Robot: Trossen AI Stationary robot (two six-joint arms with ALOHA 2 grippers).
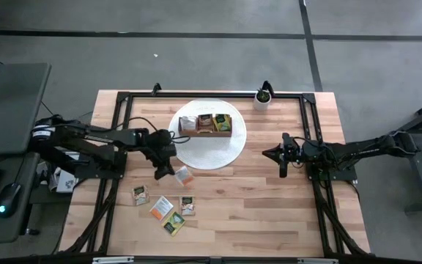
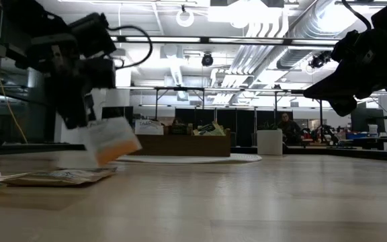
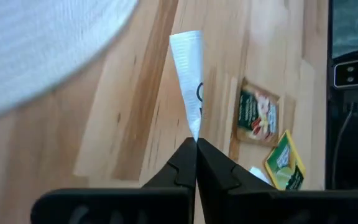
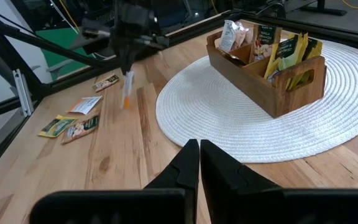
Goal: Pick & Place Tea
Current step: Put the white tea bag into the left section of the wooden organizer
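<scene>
My left gripper hovers just off the near left edge of the white round mat, shut on a white-orange tea sachet. The left wrist view shows this sachet edge-on. Several more tea sachets lie flat on the wood nearer the front. On the mat stands the wooden box with sachets standing in its compartments. My right gripper waits shut to the right of the mat, holding nothing. My left gripper pinches one edge of the sachet between the tips of its two fingers. The fingers slant downward from the table's left side. The sachet hangs tilted below the gripper, just clear of the table in the low view.
A small white pot with a plant stands at the far edge. A black frame runs round the tabletop. Bare wood lies between the mat and the front edge, right of the loose sachets.
</scene>
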